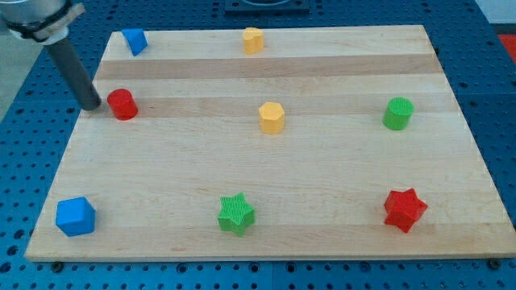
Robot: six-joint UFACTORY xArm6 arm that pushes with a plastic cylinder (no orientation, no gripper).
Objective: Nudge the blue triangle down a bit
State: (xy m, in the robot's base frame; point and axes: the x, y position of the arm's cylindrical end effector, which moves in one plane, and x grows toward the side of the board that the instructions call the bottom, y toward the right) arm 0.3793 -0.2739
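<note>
The blue triangle (134,40) lies at the board's top left corner. My tip (91,105) rests at the board's left edge, below and a little left of the blue triangle, apart from it. The tip is just left of the red cylinder (122,104), very close to it; I cannot tell if they touch. The dark rod slants up to the view's top left.
A yellow heart-like block (254,39) sits at top centre, a yellow hexagon (272,117) mid-board, a green cylinder (397,113) at right. A blue cube (76,216), green star (235,213) and red star (404,209) line the bottom of the wooden board (339,177).
</note>
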